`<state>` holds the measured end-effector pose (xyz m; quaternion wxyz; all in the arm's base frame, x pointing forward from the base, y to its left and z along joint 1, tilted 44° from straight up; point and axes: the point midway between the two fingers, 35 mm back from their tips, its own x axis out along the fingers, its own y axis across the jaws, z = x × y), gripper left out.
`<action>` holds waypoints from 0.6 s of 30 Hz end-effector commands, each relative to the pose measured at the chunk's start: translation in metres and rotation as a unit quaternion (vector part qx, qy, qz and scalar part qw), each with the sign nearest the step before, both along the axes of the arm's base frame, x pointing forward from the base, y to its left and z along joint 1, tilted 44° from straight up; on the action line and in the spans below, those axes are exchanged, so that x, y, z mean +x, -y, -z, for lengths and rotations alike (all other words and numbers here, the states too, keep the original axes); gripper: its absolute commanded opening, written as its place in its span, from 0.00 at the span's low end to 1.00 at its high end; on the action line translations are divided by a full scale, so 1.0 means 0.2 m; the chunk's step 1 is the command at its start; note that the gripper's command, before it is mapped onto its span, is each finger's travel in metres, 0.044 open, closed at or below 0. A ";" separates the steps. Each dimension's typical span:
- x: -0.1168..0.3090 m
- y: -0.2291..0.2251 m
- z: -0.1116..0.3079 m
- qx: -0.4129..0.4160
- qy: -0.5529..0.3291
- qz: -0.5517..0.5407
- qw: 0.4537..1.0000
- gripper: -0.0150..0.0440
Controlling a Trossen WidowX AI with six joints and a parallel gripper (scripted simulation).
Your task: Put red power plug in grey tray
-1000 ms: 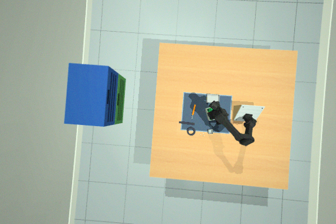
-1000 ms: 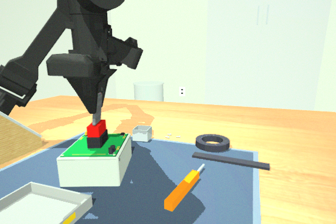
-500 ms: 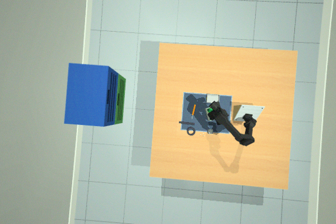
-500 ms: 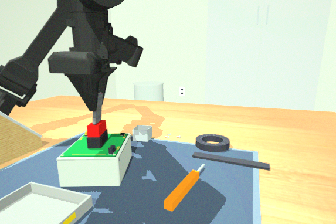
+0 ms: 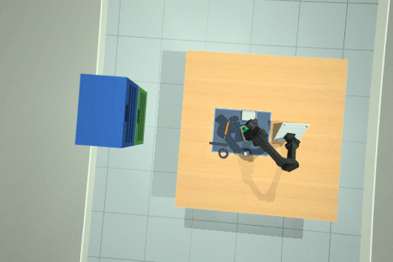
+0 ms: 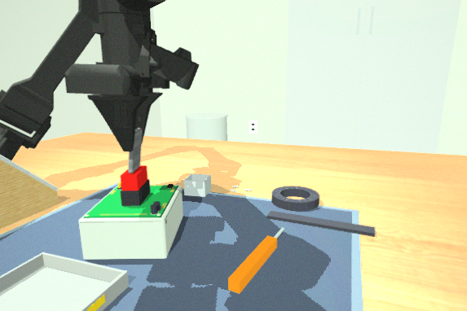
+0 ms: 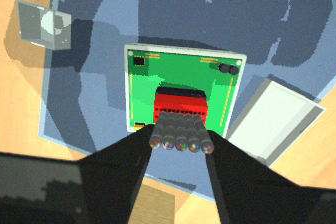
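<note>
Five grey wires (image 6: 135,151) (image 7: 182,131) to see standing out of the top of the red power plug (image 6: 134,179) (image 7: 180,107), held between the fingers of the tool (image 5: 248,132) (image 6: 128,147) (image 7: 179,133). Closed on that bundle, with fingertips just above the plug in the exterior view. Touching below the red plug, in line with the black socket (image 6: 134,196) (image 7: 180,92); from these views, cannot tell how deeply seated. Beneath the socket, on the green circuit board (image 5: 245,129) (image 6: 103,208) (image 7: 140,82), atop a white box (image 6: 123,240) (image 7: 126,90). Under box and tray alike, a blue mat (image 5: 217,137) (image 6: 343,260) (image 7: 100,115) lying on the wooden surface (image 5: 261,188) (image 6: 412,203) (image 7: 5,100). Near the box, on the mat, the grey tray (image 5: 249,114) (image 6: 37,285) (image 7: 270,120), without the plug in it. Also on the mat, an orange-handled screwdriver (image 5: 226,128) (image 6: 253,265), lying flat. Partly over the mat's edge, a dark flat bar (image 5: 218,143) (image 6: 323,223); just beside it, a dark ring (image 5: 219,153) (image 6: 279,199) lying flat. By another edge of the mat, a small open container (image 5: 246,153) (image 6: 197,185) (image 7: 45,30), upright. Beyond the surface, in the top view, a large blue box-shaped unit (image 5: 101,110), well apart from the arm (image 5: 271,152) (image 6: 63,57).
</note>
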<state>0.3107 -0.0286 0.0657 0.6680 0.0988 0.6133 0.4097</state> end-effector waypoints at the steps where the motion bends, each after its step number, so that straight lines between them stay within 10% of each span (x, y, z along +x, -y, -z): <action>1: -0.02 0.03 -0.10 -0.050 0.030 0.025 0.998 0.25; 18: 0.01 0.10 -0.09 0.009 0.007 0.009 1.000 0.25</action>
